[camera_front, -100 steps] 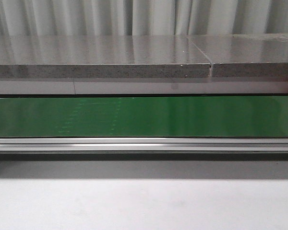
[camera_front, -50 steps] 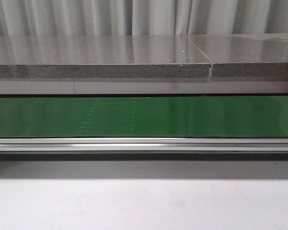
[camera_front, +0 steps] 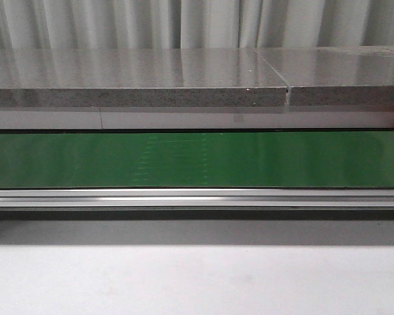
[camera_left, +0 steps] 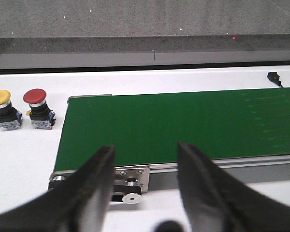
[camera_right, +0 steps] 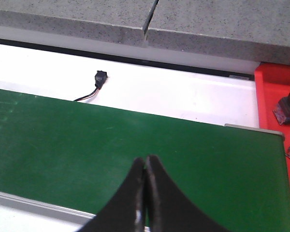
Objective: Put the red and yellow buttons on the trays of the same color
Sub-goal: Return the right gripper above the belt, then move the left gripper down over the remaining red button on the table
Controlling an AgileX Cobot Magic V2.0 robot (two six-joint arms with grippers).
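Faint marks on belt (camera_front: 184, 161) shifted right — buttons unseen.

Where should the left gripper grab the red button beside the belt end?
Grip the red button by its dark body under the cap, coming from above. It stands upright, and the yellow button beside it leaves a small gap, so keep the fingers clear of that side.

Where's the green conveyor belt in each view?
Front view: green conveyor belt spans the full width as a band at mid-height.
Left wrist view: fills centre and right, its end beside the red button.
Right wrist view: fills the lower half, ending near the red tray.
Shared landmark: grey stone ledge behind it.
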